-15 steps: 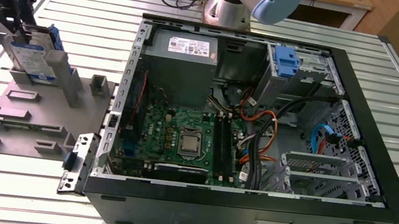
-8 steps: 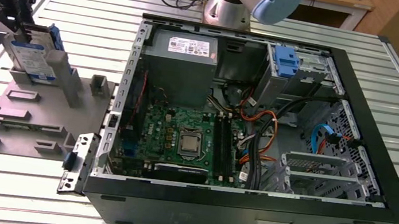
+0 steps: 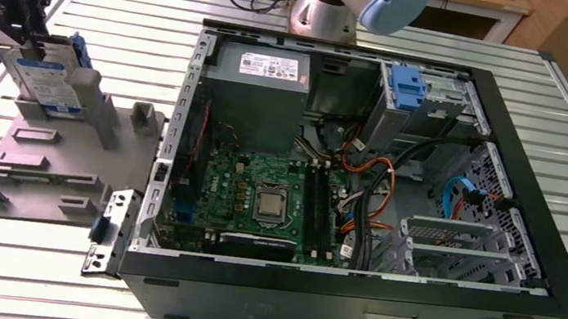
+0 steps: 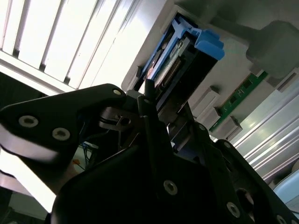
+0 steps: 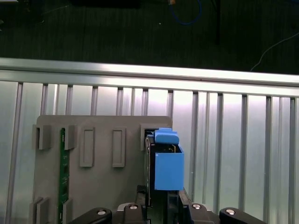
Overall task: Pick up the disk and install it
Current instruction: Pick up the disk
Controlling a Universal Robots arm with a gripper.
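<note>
Since the disk stands on edge in a slot of the grey holder on the exterior view's left, beside the open case, the gripper can reach around it, but I cannot tell if it is squeezing.

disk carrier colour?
Blue. The disk carrier shows best in the first wrist view.

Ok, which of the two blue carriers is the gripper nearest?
The disk standing upright in the grey holder, outside the computer case on the exterior view's left; the other blue carrier sits inside the case.
</note>
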